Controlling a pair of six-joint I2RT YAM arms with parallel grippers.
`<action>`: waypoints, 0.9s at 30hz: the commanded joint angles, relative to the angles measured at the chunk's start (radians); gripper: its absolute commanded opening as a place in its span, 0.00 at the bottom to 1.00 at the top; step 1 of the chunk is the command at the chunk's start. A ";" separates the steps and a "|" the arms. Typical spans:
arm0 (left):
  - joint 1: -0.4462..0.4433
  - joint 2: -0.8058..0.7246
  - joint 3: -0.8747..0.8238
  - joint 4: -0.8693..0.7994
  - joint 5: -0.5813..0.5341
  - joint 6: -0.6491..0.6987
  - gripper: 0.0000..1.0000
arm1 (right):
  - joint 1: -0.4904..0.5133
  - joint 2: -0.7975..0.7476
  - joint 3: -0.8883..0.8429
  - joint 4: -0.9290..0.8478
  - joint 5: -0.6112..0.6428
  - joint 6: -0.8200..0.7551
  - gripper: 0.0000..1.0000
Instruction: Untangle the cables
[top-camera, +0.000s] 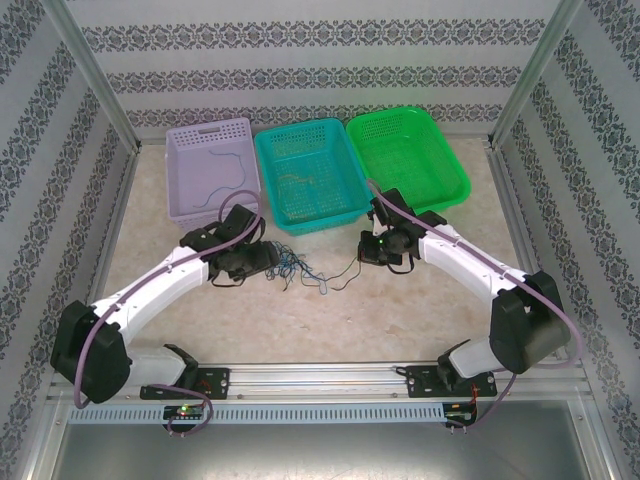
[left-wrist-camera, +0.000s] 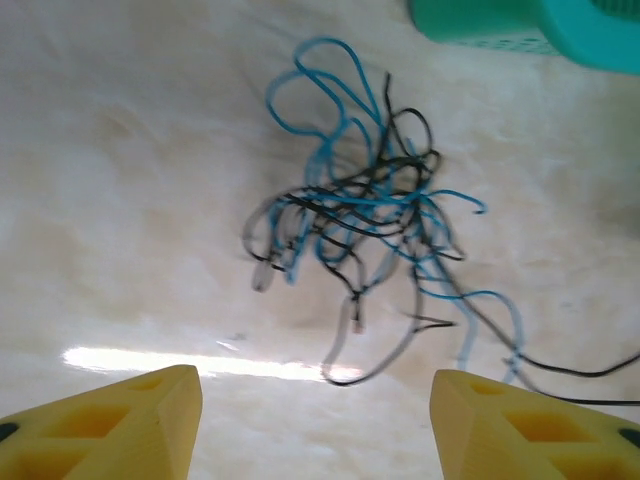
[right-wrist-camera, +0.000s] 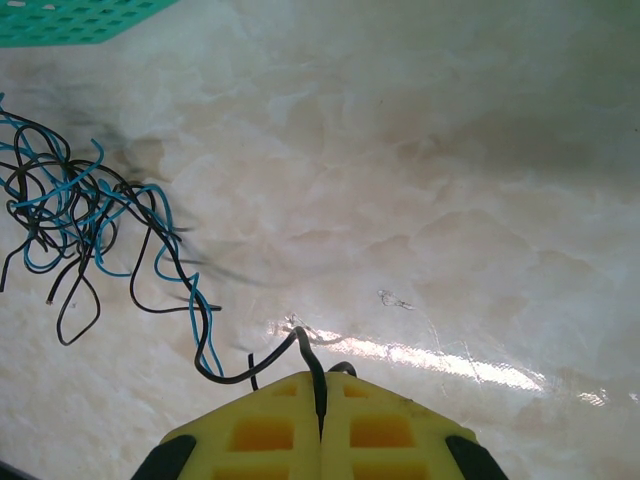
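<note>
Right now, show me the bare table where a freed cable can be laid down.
Bare tabletop lies between the cable tangle and the near rail, and left of the left arm below the purple basket. It is crowded between the left gripper and the right gripper, where the tangle spreads and the right one pinches a black cable.

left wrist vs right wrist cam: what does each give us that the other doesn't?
Left wrist, beyond the right: the left gripper is open with its jaws wide apart. The cable tangle lies on the table ahead of the gap, and nothing is held. Right wrist, beyond the left: the right gripper is shut on a black cable that runs from its jaws leftward toward the tangle. Both: the blue-and-black tangle, the pale marbled table and a corner of the teal basket.
</note>
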 joint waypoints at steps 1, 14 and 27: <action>-0.032 0.015 -0.110 0.193 0.093 -0.283 0.66 | -0.002 0.010 0.022 0.005 0.013 0.004 0.00; -0.039 0.273 -0.150 0.528 0.061 -0.340 0.67 | 0.001 -0.028 -0.014 0.007 -0.009 0.018 0.00; 0.012 0.289 -0.118 0.242 -0.156 -0.223 0.00 | -0.134 -0.129 -0.039 -0.070 0.022 -0.046 0.00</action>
